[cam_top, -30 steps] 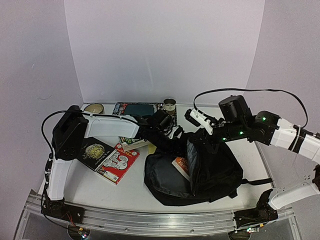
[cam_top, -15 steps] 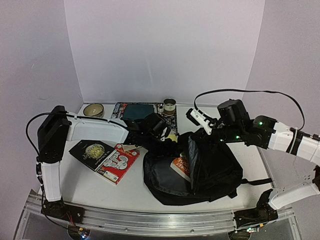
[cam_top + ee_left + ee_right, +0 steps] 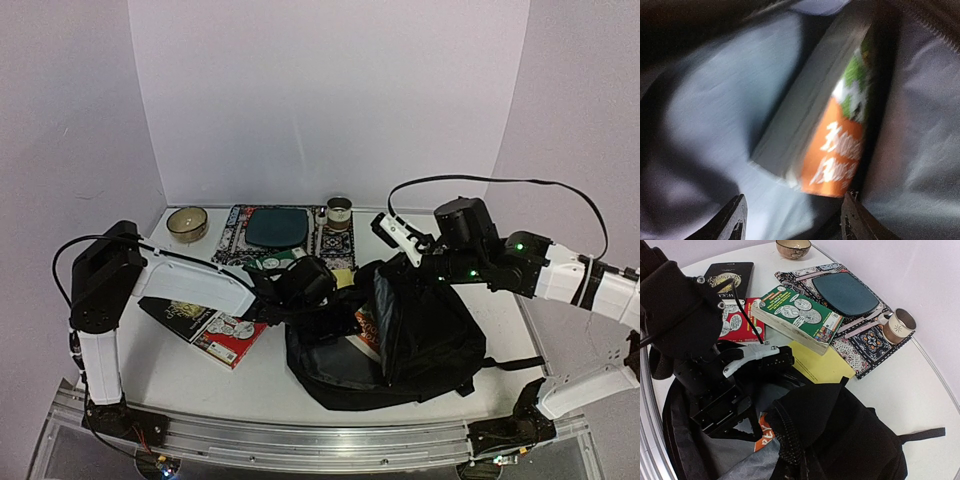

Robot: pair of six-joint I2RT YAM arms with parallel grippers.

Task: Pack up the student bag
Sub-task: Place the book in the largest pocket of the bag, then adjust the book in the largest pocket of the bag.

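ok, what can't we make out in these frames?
- Title of orange book: blurred in left wrist view; in top view student bag flap and left arm mostly cover it.
- Grip of right jaws: black fabric hides it in right wrist view.
- Cover of black book: too small in top view, left arm overlaps.
- Bag's lower part: cut off, right wrist view.

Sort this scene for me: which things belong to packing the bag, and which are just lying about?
Job: student bag, orange book inside it, left gripper open over it, right gripper holding the flap; likely also green book, red book, black book.
Lying about: bowl, cup, teal plate, patterned mat.
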